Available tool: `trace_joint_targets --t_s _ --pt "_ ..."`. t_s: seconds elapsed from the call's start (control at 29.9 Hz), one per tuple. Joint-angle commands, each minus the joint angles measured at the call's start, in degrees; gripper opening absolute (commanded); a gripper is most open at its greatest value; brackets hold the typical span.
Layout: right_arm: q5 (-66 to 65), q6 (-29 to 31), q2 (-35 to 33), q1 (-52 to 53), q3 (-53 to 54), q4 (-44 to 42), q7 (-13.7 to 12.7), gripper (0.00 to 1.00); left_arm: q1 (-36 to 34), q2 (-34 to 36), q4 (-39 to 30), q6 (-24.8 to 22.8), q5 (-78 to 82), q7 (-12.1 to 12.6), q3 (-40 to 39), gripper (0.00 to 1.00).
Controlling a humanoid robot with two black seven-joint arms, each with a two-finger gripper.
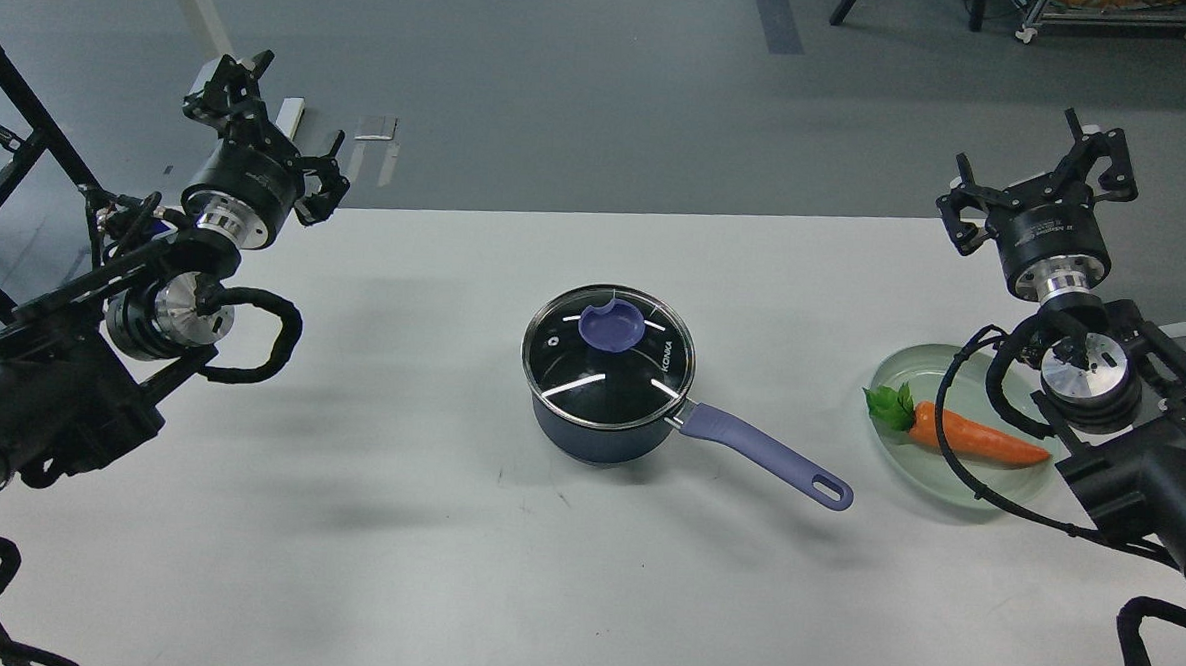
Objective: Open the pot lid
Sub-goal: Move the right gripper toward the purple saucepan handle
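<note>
Lid (609,354) seated on pot (604,429) mid-table (348,442), left gripper (262,123) and right gripper (1045,173) raised apart, jaws open and empty.

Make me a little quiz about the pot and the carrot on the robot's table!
1. True or false: the lid is sitting on the pot.
2. What lies on the green plate? A) a spoon B) a carrot C) an egg
3. Fill in: the pot's handle points toward the robot's ____ side.

Key:
1. True. It covers the pot, and its purple knob is free.
2. B
3. right. Neither the left gripper nor the right gripper touches anything.
</note>
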Motion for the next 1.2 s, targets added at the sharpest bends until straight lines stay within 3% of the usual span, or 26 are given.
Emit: trace_joint_targets --t_s 0.0,0.3,0.7,0.8,0.97,1.17 --pt "0.01 -0.01 0.60 -0.01 -0.17 0.24 0.08 1.00 0.01 0.37 -0.08 0.27 0.18 -0.20 0.46 0.99" --pt "-0.52 0.07 -1.41 0.96 -3.24 3.04 0.26 1.00 -0.52 0.64 -0.08 0.72 0.53 -0.20 -0.07 0.99" --pt "-2.18 -0.28 -19.69 7.81 -25.56 17.80 0.35 1.00 -1.57 1.60 0.09 -2.18 0.62 0.50 0.28 0.99" --pt "-9.10 -0.28 -23.47 11.32 -30.48 21.84 0.35 1.00 -1.75 1.78 0.53 -4.03 0.53 -0.02 -0.07 0.99" --pt "-23.25 -2.03 -27.69 17.03 -38.48 29.14 0.35 1.00 -1.75 1.43 0.45 -2.45 0.53 -0.03 0.72 0.99" --pt "-39.61 -3.09 -28.49 28.10 -53.85 35.38 0.61 1.00 -1.57 2.65 -0.08 -3.24 0.62 0.15 0.81 0.99"
